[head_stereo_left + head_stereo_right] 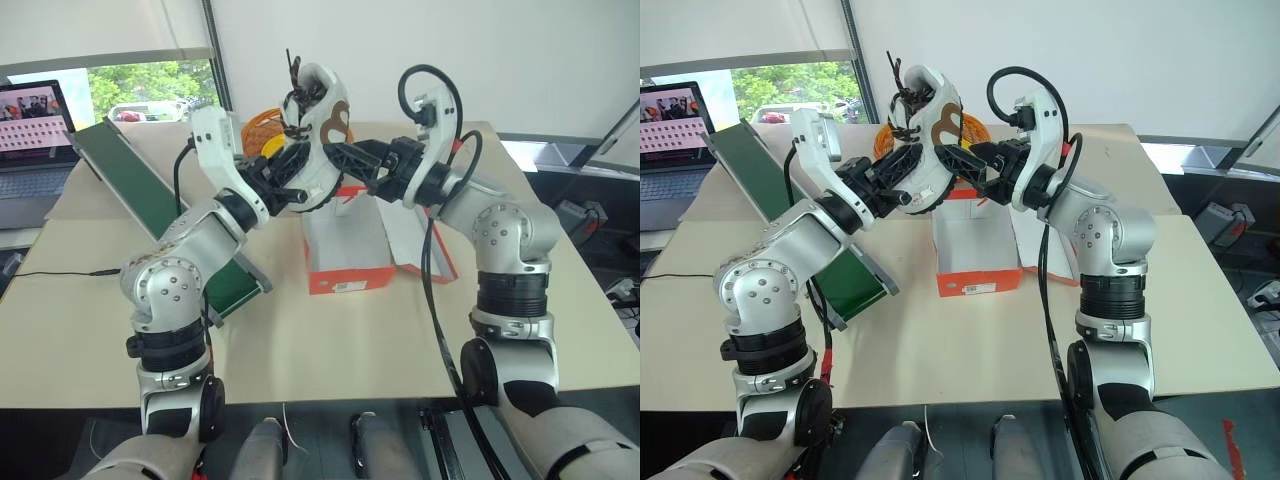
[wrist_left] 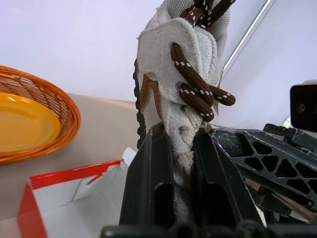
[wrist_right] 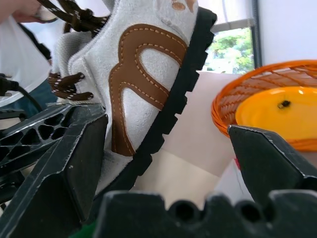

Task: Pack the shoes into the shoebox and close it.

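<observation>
Above centre frame, left gripper (image 1: 283, 186) clamps sneaker (image 1: 318, 130) below laces.
Right gripper (image 1: 352, 163) wide open beside sole; open shoebox (image 1: 345, 262) below, basket (image 2: 34, 121) behind.

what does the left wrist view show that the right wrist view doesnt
Left wrist view alone: the left gripper with its jaws pinched on the cloth below the shoe's laces, the brown laces up close, and a corner of the open red shoebox, white inside.

Right wrist view alone: the shoe's side with its brown curved mark and black toothed sole, and the right gripper with jaws wide apart, one beside the shoe, not clamped on it.

Both: the same white shoe, the orange basket holding a yellow plate, and the tan table.
</observation>
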